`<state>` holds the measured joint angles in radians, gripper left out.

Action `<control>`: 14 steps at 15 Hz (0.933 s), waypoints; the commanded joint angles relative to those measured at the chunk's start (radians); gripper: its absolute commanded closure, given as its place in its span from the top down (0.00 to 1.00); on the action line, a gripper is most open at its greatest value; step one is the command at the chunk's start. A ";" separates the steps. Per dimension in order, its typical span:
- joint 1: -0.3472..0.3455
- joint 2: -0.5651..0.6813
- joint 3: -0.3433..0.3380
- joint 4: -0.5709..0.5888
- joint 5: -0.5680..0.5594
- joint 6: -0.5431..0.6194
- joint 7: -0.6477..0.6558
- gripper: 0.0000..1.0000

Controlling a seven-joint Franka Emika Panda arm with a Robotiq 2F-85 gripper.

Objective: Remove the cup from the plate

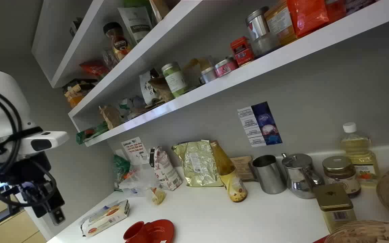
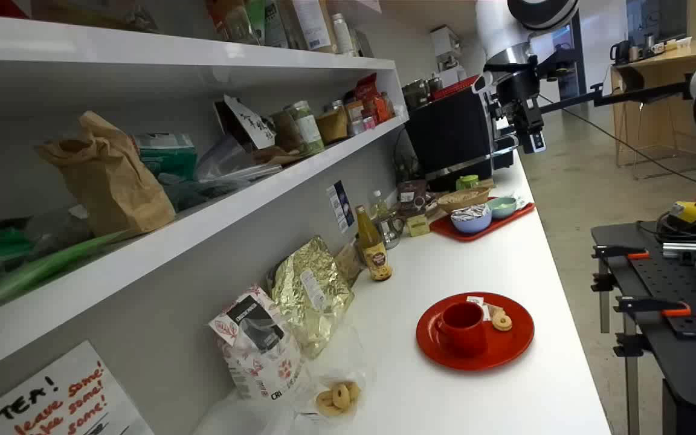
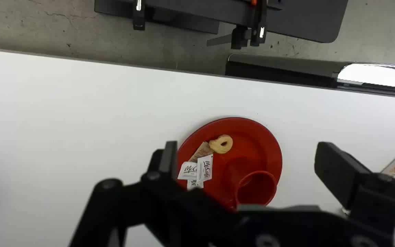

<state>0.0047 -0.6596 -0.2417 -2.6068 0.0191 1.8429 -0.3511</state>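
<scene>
Cup (image 2: 464,327), red, low, single-handled. It is standing upright on the plate (image 2: 508,355), mouth upward, and is showing in all three views.

Plate, round, glossy red. It is lying flat on the white surface (image 2: 444,266), near the long open edge, and is also bearing a ring-shaped biscuit (image 3: 222,144) and several small paper packets (image 3: 205,168), McCafé print showing. The packets are overlapping; the biscuit is lying just beside them.

Pincer (image 3: 246,156), black, two-fingered. It is hanging above the surface, well apart from cup and plate; its fingers are standing wide apart. In the wrist view the cup is showing below, between them.

Arm (image 2: 499,30), white, jointed. It is carrying the pincer.

Goods along the wall (image 1: 208,125). A patterned bag (image 1: 164,170), a gold foil bag (image 1: 198,163) and a yellow-labelled bottle (image 1: 231,177) are standing in a row, a steel mug (image 1: 268,175), a steel teapot (image 1: 301,180) and a lidded jar (image 1: 341,177) following.

Clear plastic bag (image 2: 339,399), holding more ring-shaped biscuits. It is lying near the patterned bag.

Red tray (image 2: 522,211). In an exterior view it is lying farther along the surface, bearing a foil-topped blue bowl (image 2: 472,222) and a green bowl (image 2: 502,208).

Shelves (image 1: 167,108), white. They are running above, carrying a green jar (image 1: 175,80) and a red box (image 1: 242,50) among other groceries.
</scene>
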 commanded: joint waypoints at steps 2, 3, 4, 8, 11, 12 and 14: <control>-0.018 0.003 0.016 0.001 0.010 -0.002 -0.009 1.00; -0.018 0.003 0.016 0.001 0.010 -0.002 -0.009 1.00; -0.018 0.003 0.016 0.001 0.010 -0.002 -0.009 1.00; -0.018 0.003 0.016 0.001 0.010 -0.002 -0.009 1.00; 0.008 0.017 0.021 0.007 0.050 0.054 -0.011 1.00; 0.021 0.037 0.039 0.015 0.072 0.098 0.009 1.00; 0.048 0.075 0.072 0.030 0.112 0.173 0.026 1.00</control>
<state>0.0178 -0.6500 -0.2143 -2.6062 0.0718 1.9283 -0.3500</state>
